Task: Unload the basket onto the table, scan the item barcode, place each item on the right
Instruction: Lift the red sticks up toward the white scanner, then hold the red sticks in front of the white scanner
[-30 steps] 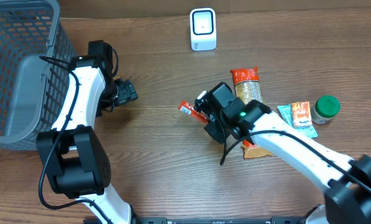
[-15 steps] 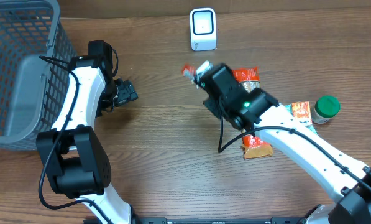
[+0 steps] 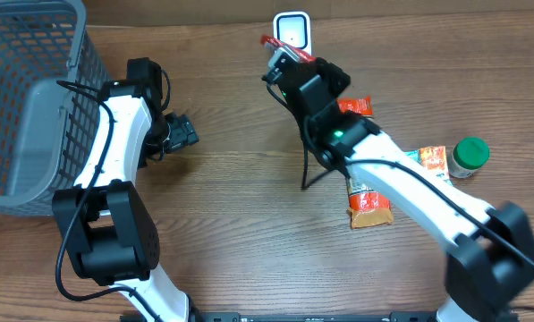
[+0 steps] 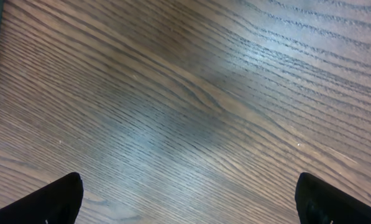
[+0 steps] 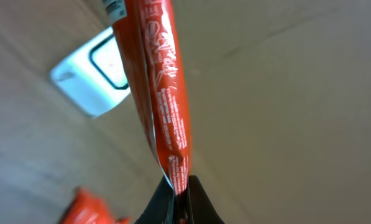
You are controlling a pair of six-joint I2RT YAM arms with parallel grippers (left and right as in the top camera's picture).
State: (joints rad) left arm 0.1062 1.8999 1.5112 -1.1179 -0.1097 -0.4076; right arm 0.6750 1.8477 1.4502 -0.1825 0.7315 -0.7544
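Note:
The item is a long red stick packet (image 5: 160,93) with white print, pinched at its lower end by my right gripper (image 5: 180,186), which is shut on it. Overhead, the packet (image 3: 275,42) is held up at the back of the table, right in front of the white scanner (image 3: 292,25), with the right gripper (image 3: 286,63) just below it. In the right wrist view the scanner (image 5: 89,81) shows behind the packet's upper part. My left gripper (image 3: 184,132) hangs near the basket, open over bare wood (image 4: 188,199), nothing between its fingers (image 4: 54,199).
A grey mesh basket (image 3: 25,98) fills the left side. Right of centre lie a red-topped snack pouch (image 3: 354,109), a teal-and-orange sachet (image 3: 432,165) and a green-lidded jar (image 3: 470,154).
My right arm has carried the red packet from the middle of the table up and back to the scanner. The left arm has not moved.

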